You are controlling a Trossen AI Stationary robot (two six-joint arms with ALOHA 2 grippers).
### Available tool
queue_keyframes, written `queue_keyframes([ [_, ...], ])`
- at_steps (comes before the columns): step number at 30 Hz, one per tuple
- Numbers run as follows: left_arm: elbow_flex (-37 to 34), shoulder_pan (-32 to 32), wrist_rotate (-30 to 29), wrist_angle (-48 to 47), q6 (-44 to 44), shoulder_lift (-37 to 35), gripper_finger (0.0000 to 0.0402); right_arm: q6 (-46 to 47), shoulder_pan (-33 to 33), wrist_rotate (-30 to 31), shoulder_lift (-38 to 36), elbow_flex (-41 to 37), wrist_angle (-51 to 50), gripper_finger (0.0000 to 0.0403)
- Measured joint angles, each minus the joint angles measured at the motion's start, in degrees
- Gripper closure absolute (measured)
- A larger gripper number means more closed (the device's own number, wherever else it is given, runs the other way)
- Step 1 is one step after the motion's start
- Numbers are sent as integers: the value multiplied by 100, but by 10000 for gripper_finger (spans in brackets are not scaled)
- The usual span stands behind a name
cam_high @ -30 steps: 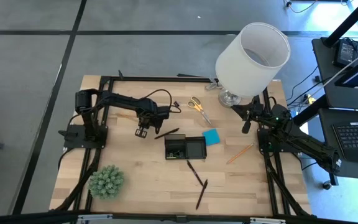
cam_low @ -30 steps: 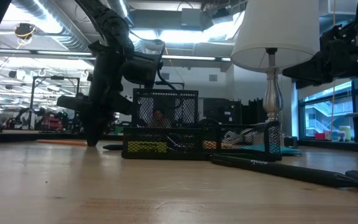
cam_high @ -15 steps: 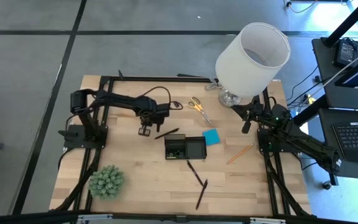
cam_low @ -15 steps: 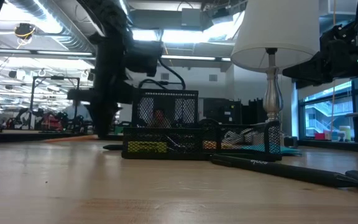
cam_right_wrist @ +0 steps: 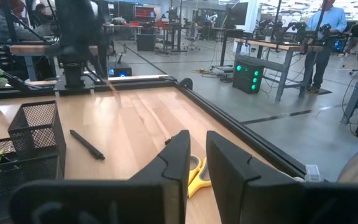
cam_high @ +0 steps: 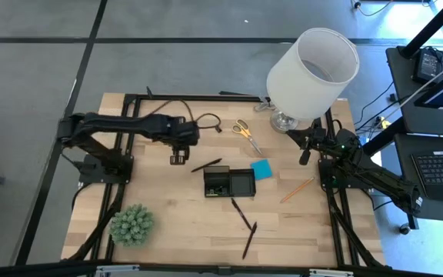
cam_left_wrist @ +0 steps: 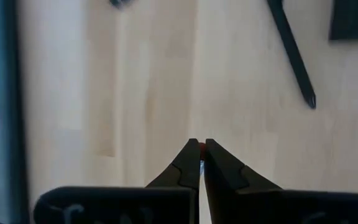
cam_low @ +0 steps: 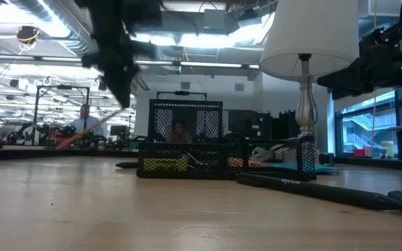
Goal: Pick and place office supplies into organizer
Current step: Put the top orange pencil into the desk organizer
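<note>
Ok, status: left gripper is over the worktop's left half, between the left edge and the organizer. Its fingers are pressed together, with a speck of red-orange pinched at the tips in the left wrist view. Only the low view shows what that is: an orange pencil slanting down from the raised gripper, clear of the worktop. From above, the arm hides that pencil.

Organizer sits near the worktop's middle. Low view shows it as black mesh with a taller rear section and something yellow inside. High view shows neither the mesh nor that height.

Loose supplies:
- black pen just left of the organizer
- blue pad at its right
- scissors toward the far edge
- second pencil toward the right edge

Right gripper waits near the right edge by the lamp. Its fingers are slightly apart, holding nothing.

Print on the near pen is too small to read.
</note>
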Motion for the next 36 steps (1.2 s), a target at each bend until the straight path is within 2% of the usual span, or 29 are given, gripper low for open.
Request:
queue_keyframes([
  [8,290,-286,-420,305,-759,-1175,398,4,2,0,0,0,2,345],
  [15,446,-593,-387,1681,-895,-1792,398,17,0,0,0,0,2,345],
  [18,446,-686,-32,2299,-989,-1935,398,48,0,0,0,0,2,345],
  [24,448,-1008,195,3400,-1149,-1866,398,22,1,0,0,0,2,345],
  [36,448,-1901,197,4262,-1143,-878,398,124,1,0,0,0,2,345],
])
